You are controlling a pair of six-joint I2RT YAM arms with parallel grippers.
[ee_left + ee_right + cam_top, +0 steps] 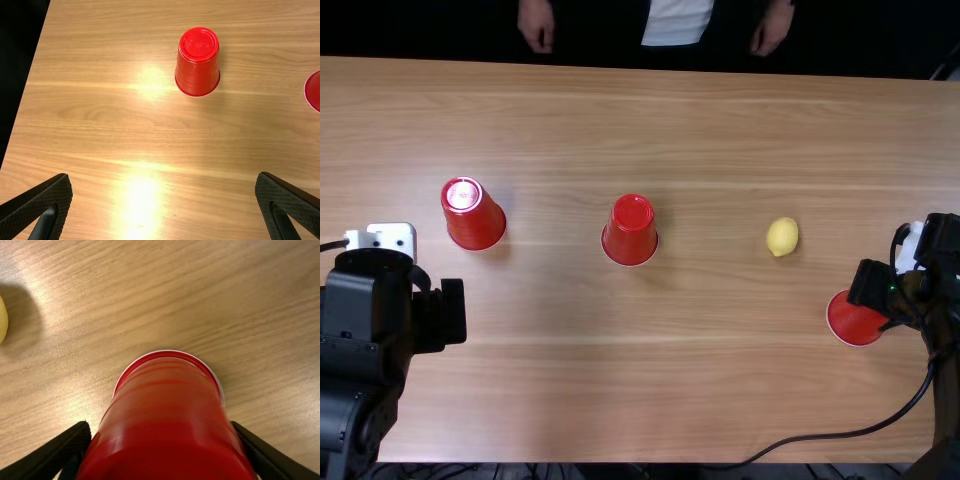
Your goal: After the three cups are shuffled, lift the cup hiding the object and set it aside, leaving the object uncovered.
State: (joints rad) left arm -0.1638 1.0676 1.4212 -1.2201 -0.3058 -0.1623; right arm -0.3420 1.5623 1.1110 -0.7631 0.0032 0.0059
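Note:
A yellow lemon-like object [782, 237] lies bare on the wooden table, right of the middle. One red cup [855, 318] is at the right near side, mouth down, and my right gripper [876, 298] is opening around it; its fingers [64, 449] are on both sides of this cup [167, 420]. I cannot tell whether its rim touches the table. The lemon's edge [2, 320] is just beyond it. Two more upside-down red cups stand at the left [473, 213] and the middle [630, 230]. My left gripper [162, 210] is open, short of the left cup [197, 62].
The table's left edge [30, 70] runs close to the left cup. A black cable [840, 432] trails along the near right edge. Bare wood stretches between the cups and toward the far edge [640, 68].

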